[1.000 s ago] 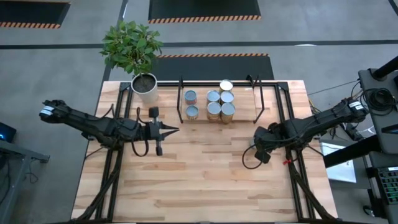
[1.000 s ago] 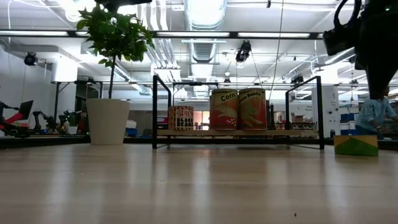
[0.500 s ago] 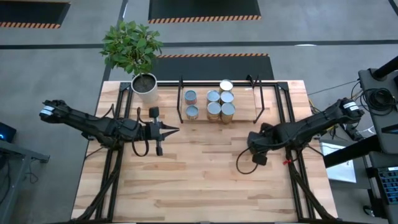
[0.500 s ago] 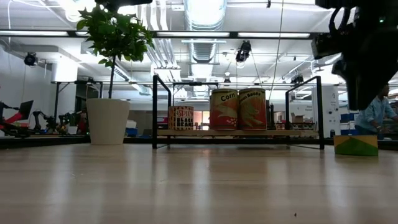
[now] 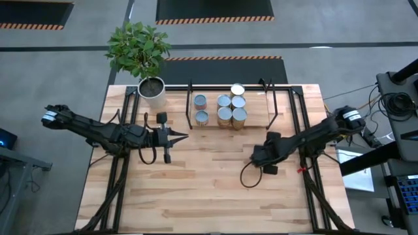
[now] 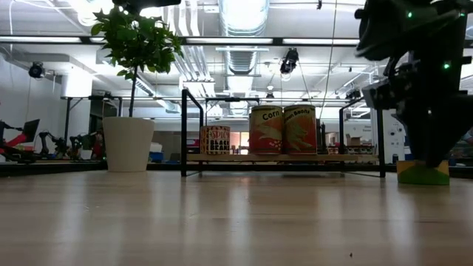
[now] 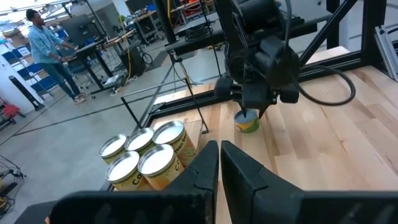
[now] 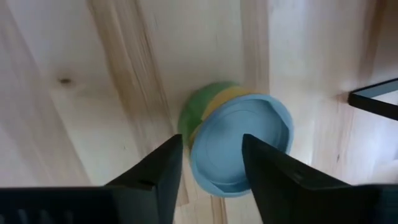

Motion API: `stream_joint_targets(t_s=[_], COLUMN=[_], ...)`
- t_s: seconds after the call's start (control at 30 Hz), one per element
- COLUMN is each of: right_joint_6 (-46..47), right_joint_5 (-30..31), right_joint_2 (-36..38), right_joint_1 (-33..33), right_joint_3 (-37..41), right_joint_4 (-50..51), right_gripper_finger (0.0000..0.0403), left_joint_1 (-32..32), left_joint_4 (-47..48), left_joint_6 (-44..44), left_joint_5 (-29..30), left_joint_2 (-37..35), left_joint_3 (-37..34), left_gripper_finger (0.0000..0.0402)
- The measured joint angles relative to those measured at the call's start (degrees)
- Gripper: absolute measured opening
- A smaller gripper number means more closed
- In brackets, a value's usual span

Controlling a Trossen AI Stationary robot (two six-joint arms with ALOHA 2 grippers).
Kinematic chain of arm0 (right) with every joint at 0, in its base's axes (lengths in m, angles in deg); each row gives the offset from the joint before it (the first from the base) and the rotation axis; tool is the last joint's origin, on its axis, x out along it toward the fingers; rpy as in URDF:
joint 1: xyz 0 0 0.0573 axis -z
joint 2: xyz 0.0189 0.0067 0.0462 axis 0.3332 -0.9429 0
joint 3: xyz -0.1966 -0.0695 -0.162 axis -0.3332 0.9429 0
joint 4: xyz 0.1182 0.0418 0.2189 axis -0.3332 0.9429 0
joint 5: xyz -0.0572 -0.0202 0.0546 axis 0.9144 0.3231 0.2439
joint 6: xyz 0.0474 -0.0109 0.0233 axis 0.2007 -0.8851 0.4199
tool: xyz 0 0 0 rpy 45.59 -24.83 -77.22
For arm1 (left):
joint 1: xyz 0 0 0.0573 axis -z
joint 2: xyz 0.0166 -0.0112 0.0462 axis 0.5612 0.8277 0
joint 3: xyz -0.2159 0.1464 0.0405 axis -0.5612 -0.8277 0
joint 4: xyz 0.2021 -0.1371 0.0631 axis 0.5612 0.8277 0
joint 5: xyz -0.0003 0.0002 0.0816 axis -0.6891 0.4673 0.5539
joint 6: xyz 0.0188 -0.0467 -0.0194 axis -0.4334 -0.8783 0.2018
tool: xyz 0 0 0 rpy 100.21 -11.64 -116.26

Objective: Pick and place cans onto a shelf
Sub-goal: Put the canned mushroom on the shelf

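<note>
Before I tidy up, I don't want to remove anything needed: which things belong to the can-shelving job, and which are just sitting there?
Part of the job:
- cans already on the shelf
- green-and-yellow can standing on the table, right gripper open above it
- left gripper, shut, waiting over the table's left half

Just sitting there:
- potted plant at the table's back left corner

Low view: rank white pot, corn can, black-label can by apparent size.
1. White pot
2. Corn can
3. Black-label can
Pot's distance from the camera differs, so the ranking against it is unsure.
</note>
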Motion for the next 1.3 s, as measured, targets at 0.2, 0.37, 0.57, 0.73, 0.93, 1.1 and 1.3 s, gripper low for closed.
stream_joint_targets(t_s=[0.2,0.37,0.57,0.73,0.93,1.1,1.3], right_joint_6=[-1.73,-2.66,-2.50,-2.83,-6.32,-12.26,-21.86], right_joint_5=[0.23,0.58,-1.49,-2.44,2.43,6.80,7.53], right_joint_2=[-3.08,-4.15,-1.74,0.75,0.03,-1.65,-1.53], right_joint_1=[0.00,-0.04,0.02,-0.02,1.06,5.42,14.49], right_joint_3=[0.17,0.11,-0.06,-4.92,-14.27,-19.63,-19.52], right_joint_4=[-1.08,-0.85,-1.01,-0.30,3.43,8.22,8.14], right_gripper_finger=[0.0090,0.0021,0.0012,0.0011,0.0011,0.0010,0.0010], left_joint_1=[0.00,0.00,0.00,0.00,0.00,0.00,0.00], left_joint_4=[-0.01,-0.02,-0.04,-0.13,-0.22,-0.20,-0.17], left_joint_6=[0.00,0.00,-0.01,-0.01,-0.01,0.06,0.19], left_joint_5=[0.00,0.00,0.00,0.00,0.00,0.00,0.00], left_joint_2=[0.00,0.00,0.00,0.00,0.00,0.00,0.00], left_joint_3=[-0.02,-0.04,-0.04,-0.07,-0.07,-0.07,-0.07], left_gripper_finger=[0.0001,0.0001,0.0001,0.0001,0.0001,0.0001,0.0001])
